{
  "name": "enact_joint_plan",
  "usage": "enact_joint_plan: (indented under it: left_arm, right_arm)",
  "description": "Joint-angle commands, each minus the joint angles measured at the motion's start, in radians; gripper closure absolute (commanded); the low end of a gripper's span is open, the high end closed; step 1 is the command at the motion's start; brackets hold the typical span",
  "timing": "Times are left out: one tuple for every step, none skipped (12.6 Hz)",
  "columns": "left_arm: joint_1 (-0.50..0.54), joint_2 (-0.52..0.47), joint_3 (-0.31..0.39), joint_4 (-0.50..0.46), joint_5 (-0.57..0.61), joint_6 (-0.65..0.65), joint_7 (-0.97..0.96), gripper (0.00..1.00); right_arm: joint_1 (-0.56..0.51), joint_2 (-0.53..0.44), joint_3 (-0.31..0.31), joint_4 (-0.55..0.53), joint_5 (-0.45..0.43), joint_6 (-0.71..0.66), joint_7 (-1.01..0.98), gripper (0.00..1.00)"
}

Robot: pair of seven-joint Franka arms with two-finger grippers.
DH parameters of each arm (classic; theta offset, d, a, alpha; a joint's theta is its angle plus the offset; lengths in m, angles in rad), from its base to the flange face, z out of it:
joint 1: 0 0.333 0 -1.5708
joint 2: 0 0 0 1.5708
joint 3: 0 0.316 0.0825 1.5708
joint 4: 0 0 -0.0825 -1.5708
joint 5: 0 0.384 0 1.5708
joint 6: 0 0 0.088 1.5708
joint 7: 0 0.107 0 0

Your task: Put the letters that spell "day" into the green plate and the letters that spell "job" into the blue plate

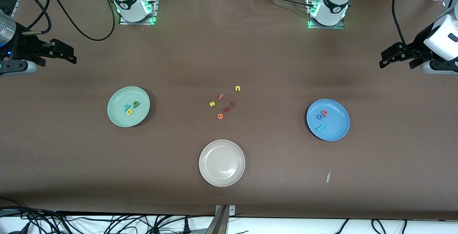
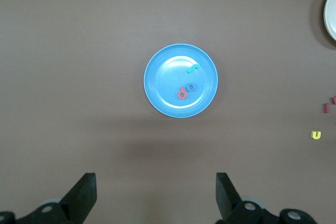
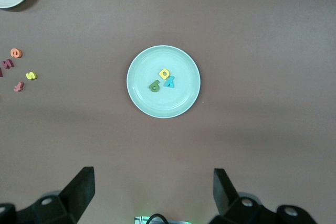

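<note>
The pale green plate (image 1: 120,100) holds the dark green d (image 1: 136,104), the yellow a (image 1: 129,111) and the light blue y (image 1: 126,107). On the blue plate (image 1: 338,126) lie the blue o (image 1: 319,116), the pinkish-red b (image 1: 324,112) and the teal j (image 1: 320,127). My right gripper (image 1: 71,57) hangs open and empty over bare table at the right arm's end. My left gripper (image 1: 383,60) hangs open and empty at the left arm's end. The left wrist view shows the blue plate (image 2: 163,72) off from the open left gripper (image 2: 156,192). The right wrist view shows the green plate (image 3: 144,77) and the right gripper (image 3: 153,190).
Between the two plates lie loose letters: a yellow n (image 1: 237,88), a yellow s (image 1: 212,103), an orange e (image 1: 220,116) and three reddish letters (image 1: 226,109). A cream-white plate (image 1: 222,162) stands nearer to the front camera. A white scrap (image 1: 328,176) lies near the blue plate.
</note>
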Motion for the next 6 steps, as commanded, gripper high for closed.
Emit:
enact_joint_plan:
  left_arm:
    - [-0.001, 0.006, 0.001, 0.015, 0.026, -0.003, 0.013, 0.00]
    - [-0.001, 0.005, 0.000, 0.015, 0.026, -0.003, 0.012, 0.00]
    - [-0.001, 0.005, 0.000, 0.015, 0.026, -0.004, 0.013, 0.00]
    - [-0.001, 0.005, 0.001, 0.015, 0.026, -0.004, 0.013, 0.00]
    - [-0.001, 0.005, 0.000, 0.015, 0.026, -0.004, 0.013, 0.00]
    - [-0.001, 0.005, 0.000, 0.015, 0.026, -0.004, 0.013, 0.00]
  right_arm:
    - [0.000, 0.007, 0.000, 0.028, -0.003, -0.017, 0.005, 0.00]
    - [0.000, 0.007, 0.000, 0.028, -0.008, -0.017, 0.004, 0.00]
    - [0.000, 0.007, 0.001, 0.028, -0.008, -0.017, 0.005, 0.00]
    - [0.000, 0.007, 0.001, 0.028, -0.008, -0.017, 0.005, 0.00]
    - [0.002, 0.009, 0.001, 0.028, -0.008, -0.017, 0.005, 0.00]
    - [0.002, 0.009, 0.001, 0.028, -0.010, -0.017, 0.005, 0.00]
